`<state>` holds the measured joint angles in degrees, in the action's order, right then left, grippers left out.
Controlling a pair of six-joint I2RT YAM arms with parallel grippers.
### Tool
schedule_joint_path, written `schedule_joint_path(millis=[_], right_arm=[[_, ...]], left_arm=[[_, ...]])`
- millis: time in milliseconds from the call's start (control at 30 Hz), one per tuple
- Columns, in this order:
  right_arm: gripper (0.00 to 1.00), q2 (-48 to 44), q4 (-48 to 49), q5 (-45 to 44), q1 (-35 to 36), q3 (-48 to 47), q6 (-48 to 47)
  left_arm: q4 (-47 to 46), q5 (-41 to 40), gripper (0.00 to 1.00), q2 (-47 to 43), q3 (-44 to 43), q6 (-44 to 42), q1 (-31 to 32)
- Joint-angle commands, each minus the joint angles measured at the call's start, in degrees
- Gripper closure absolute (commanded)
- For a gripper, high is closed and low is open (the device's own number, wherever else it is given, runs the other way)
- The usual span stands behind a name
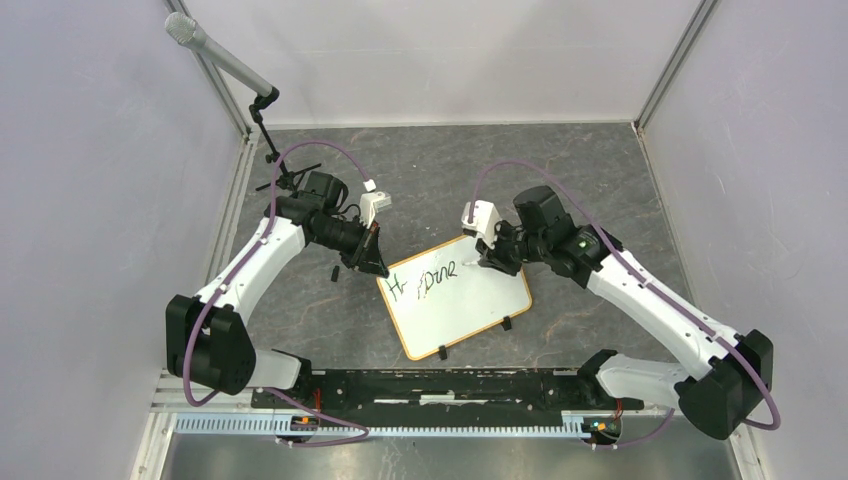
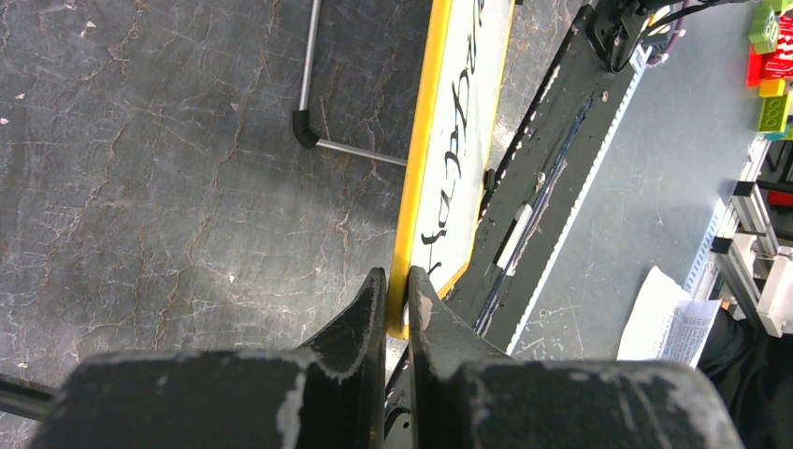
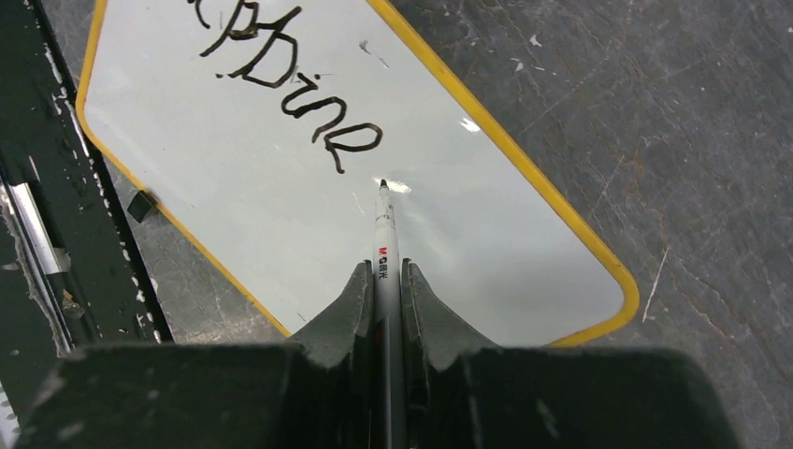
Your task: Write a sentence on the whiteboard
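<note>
The left gripper [image 2: 396, 290] pinches the whiteboard [image 2: 458, 140] by its frame corner, apparently to steady it, while the right gripper [image 3: 383, 281], clamped on a marker [image 3: 384, 229], holds the tip beside the unfinished sentence [image 3: 290, 103].

**Both pincers clamped**

The left arm [image 1: 250, 262] and right arm [image 1: 655, 305] bend at the elbow, wrists angled toward each other. The left gripper [image 2: 397, 281] pinches the whiteboard [image 2: 418, 159] frame between its fingers; the right gripper [image 3: 383, 271] clamps a marker [image 3: 384, 220] that juts ahead of its tips

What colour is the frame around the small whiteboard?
Yellow; the small rectangular whiteboard's thin frame shows best in the right wrist view.
</note>
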<state>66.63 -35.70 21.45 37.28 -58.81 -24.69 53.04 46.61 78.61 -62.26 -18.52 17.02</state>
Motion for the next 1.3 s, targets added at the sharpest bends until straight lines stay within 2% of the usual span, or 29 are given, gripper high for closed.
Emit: schedule_joint_path(millis=[0, 267, 1267], right_arm=[[1.0, -1.0, 2.6, 1.5, -2.3, -1.1, 1.2], [1.0, -1.4, 4.5, 3.1, -4.1, 0.0, 2.2], [1.0, 2.2, 5.6, 4.9, -3.0, -0.6, 2.6]], left_arm=[[1.5, -2.2, 0.98, 1.2, 0.7, -0.1, 2.0], [1.5, -2.2, 0.98, 1.2, 0.9, -0.2, 2.1], [1.5, -2.7, 0.98, 0.9, 1.2, -0.3, 2.2]])
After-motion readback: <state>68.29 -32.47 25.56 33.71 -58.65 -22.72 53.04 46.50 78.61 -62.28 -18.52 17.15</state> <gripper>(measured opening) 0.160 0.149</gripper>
